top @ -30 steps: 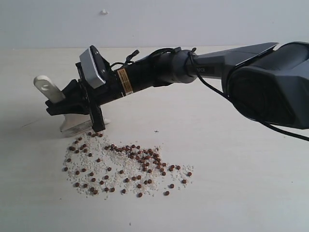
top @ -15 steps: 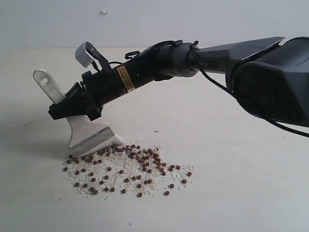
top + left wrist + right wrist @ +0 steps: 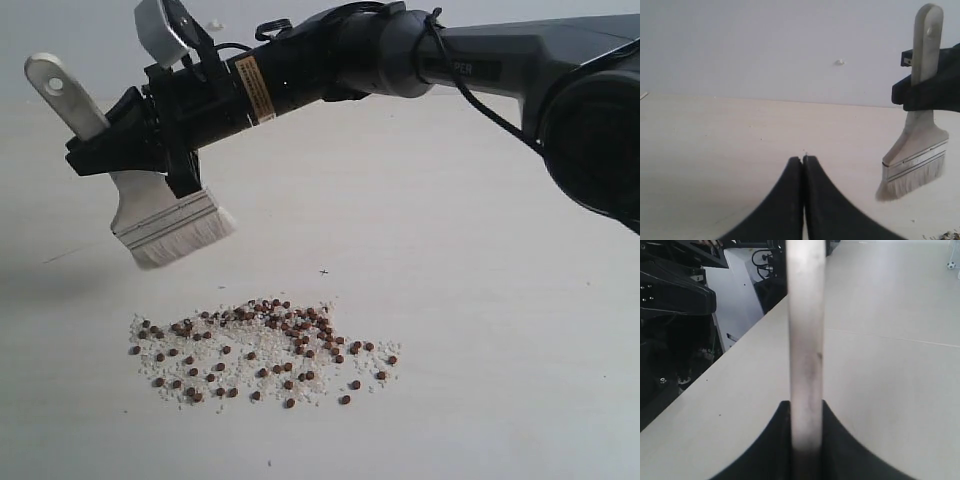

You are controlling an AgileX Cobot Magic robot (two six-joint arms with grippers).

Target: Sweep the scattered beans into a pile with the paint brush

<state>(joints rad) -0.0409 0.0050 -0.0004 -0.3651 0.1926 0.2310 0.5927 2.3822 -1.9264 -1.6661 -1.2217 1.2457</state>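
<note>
The paint brush (image 3: 165,220) hangs in the air above the table at the left, bristles down and tilted, clear of the surface. My right gripper (image 3: 100,150) is shut on its wooden handle (image 3: 805,340), with the holed end sticking up beyond the fingers. The beans (image 3: 260,345) lie mixed with whitish grains in a loose, wide patch below and right of the bristles. In the left wrist view the brush (image 3: 917,160) and the right gripper (image 3: 935,85) show at the side. My left gripper (image 3: 803,159) is shut on nothing, well above bare table; the exterior view does not show it.
A small white speck (image 3: 215,24) is on the wall behind the table. The right wrist view shows the table's edge (image 3: 740,342), with dark equipment (image 3: 675,290) beyond it. The right arm (image 3: 480,60) stretches across the upper part of the exterior view.
The right gripper pushed the brush into the patch's upper left edge, nudging beans inward, then lifted it well clear of the table and up to the left.
</note>
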